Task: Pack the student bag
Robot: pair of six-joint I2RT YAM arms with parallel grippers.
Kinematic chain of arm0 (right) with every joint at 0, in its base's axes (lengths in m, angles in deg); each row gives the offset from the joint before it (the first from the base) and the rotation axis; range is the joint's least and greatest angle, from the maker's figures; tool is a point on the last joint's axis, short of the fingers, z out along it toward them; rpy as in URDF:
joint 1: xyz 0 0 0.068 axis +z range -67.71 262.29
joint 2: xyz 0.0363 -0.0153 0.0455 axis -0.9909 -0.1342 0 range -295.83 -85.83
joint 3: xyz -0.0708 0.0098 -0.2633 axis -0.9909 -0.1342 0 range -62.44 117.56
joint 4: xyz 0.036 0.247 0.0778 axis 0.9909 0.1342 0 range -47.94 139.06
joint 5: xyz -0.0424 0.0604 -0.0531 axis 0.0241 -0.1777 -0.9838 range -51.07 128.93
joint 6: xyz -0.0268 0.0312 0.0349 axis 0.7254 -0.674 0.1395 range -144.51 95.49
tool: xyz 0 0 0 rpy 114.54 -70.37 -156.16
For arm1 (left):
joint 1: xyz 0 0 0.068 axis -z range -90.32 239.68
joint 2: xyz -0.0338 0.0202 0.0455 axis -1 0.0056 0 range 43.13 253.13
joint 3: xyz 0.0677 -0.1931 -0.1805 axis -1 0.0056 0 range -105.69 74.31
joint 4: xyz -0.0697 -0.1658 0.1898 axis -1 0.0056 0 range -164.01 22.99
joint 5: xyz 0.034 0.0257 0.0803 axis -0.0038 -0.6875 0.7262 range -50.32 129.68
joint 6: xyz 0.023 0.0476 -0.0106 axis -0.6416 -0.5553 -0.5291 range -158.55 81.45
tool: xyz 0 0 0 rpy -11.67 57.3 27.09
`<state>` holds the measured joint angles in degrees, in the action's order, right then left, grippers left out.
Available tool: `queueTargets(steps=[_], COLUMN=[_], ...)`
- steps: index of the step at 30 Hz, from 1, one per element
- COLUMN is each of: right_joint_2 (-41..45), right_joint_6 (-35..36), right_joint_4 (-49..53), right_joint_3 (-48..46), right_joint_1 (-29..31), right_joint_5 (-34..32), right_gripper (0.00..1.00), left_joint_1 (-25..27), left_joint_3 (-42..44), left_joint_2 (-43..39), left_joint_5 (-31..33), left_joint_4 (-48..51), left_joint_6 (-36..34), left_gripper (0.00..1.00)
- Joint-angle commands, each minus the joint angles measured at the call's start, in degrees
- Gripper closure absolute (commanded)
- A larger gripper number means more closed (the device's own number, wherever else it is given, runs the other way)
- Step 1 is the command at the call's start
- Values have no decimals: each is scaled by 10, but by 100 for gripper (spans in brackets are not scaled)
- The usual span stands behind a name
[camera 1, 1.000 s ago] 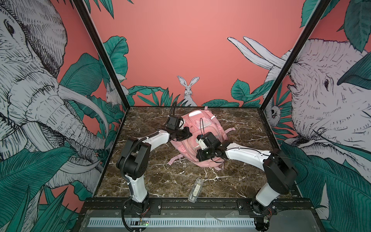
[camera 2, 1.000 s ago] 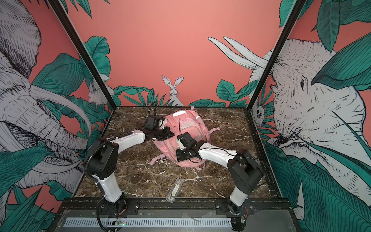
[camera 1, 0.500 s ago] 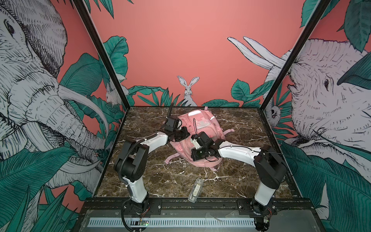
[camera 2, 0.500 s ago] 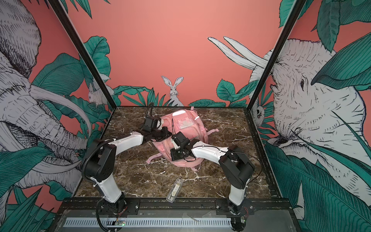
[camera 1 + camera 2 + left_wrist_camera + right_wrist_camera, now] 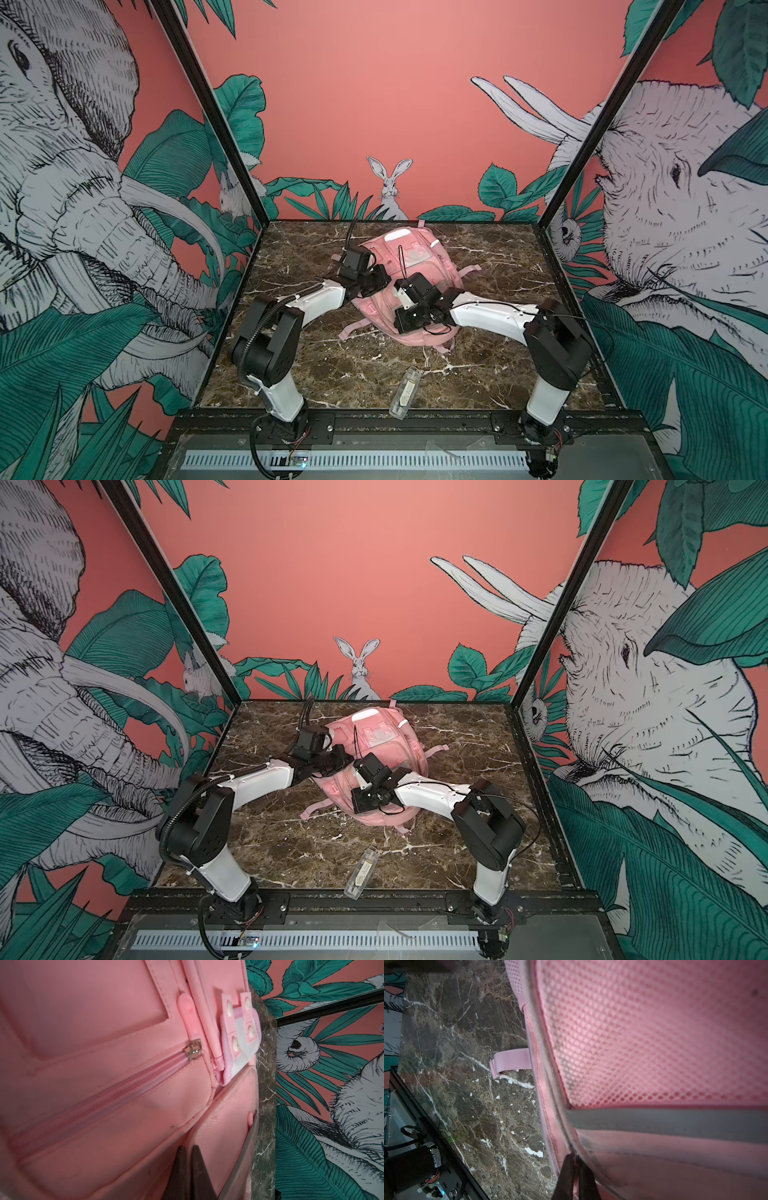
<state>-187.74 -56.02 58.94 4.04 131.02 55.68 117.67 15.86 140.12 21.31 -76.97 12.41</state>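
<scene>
The student bag (image 5: 409, 255) is laid betw. the pincers on the marble table (image 5: 332, 374). It is pinched by L gripper (image 5: 188, 1149) at a pocket fold, by R gripper (image 5: 575, 1157) at edge piping (jaws nearly closed).

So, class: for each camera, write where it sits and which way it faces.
Both top views: high at the front, looking down and back at the table, bag, left arm and right arm.
Left wrist: on the left arm, facing along the left gripper, shut on the bag's zipped front; only fingertips show.
Right wrist: on the right arm, facing along the right gripper, shut on the bag's mesh-side edge; fingertips and an arm base show.
Shared: all views show bag and table.
</scene>
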Motion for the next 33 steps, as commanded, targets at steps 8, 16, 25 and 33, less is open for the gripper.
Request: queueTargets(steps=[8,16,25,33], right_joint_2=[32,66,52,42], right_joint_6=[-10,-39,-60,-59], right_joint_4=[-79,-110,-138,-136], right_joint_3=[-11,-29,-19,-14], right_joint_1=[-11,-29,-53,-67], right_joint_5=[24,7,18,20], right_gripper=[100,100,100,100], left_joint_1=[24,26,32,31], left_joint_3=[33,49,66,68], left_joint_2=[-36,-44,-44,-44], left_joint_5=[24,29,25,22], left_joint_4=[-42,-45,-50,-49], left_joint_6=[57,63,68,64], left_gripper=[100,100,100,100])
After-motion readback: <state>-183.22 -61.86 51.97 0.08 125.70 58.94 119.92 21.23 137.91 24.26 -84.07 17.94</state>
